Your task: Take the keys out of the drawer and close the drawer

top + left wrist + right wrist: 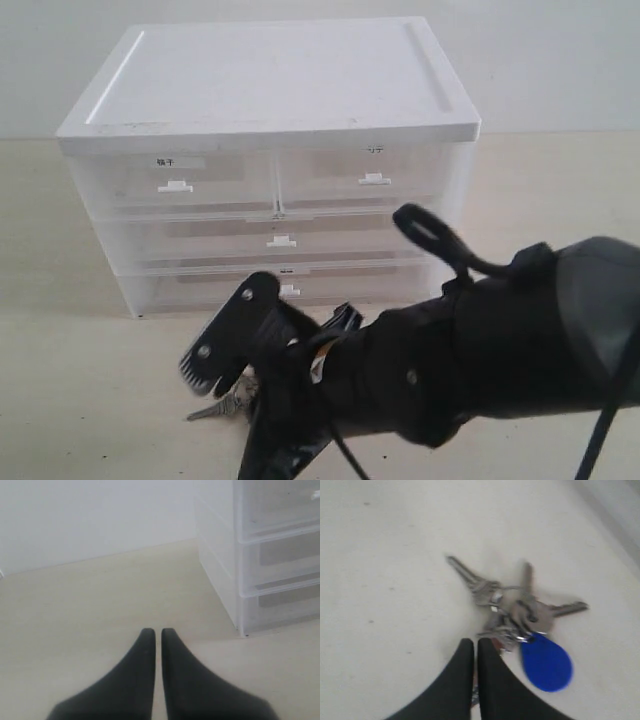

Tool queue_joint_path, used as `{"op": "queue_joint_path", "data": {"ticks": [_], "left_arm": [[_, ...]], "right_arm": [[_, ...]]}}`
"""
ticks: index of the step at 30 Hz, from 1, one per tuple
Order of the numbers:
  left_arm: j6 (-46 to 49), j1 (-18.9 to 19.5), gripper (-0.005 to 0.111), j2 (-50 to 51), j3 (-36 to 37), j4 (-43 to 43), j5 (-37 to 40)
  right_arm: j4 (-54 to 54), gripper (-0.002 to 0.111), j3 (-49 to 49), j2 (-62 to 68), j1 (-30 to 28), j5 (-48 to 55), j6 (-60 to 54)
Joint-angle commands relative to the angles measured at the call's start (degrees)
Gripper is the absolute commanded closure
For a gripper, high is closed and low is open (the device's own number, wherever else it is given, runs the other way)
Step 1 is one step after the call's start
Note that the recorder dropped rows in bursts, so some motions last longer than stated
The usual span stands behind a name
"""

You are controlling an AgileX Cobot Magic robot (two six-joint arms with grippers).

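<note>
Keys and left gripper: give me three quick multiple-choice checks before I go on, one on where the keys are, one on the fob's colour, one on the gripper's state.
1. Where are the keys?
A. inside an open drawer
B. on the table in front of the drawer unit
C. on top of the unit

2. What colour is the fob?
A. red
B. green
C. blue

3. How does the left gripper stand?
A. wide open
B. shut, nothing held
C. shut on the keys

Answers:
1 B: the right wrist view shows them fanned out on the bare tabletop, and the exterior view puts them in front of the unit.
2 C: the rounded tag on the ring is plainly blue.
3 B: in the left wrist view its fingers nearly touch over bare table.
</note>
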Motion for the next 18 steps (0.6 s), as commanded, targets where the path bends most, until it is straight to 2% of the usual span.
{"op": "queue_joint_path", "data": {"ticks": [1,9,18], "left_arm": [[-0.7,0.3,0.102,-0.2,0.2,-0.1,0.0],[-0.7,0.3,0.102,-0.2,0.2,-0.1,0.0],[-0.7,0.3,0.102,-0.2,0.2,0.0,0.0]], "right_arm": [[0.3,0.108,-2.3,2.0,2.8,0.5,1.4],[0.3,0.108,-6.3,7.1,2.1,3.5,2.3],[0.4,0.108,-6.3,9.5,-7.4,3.2,2.7]]}}
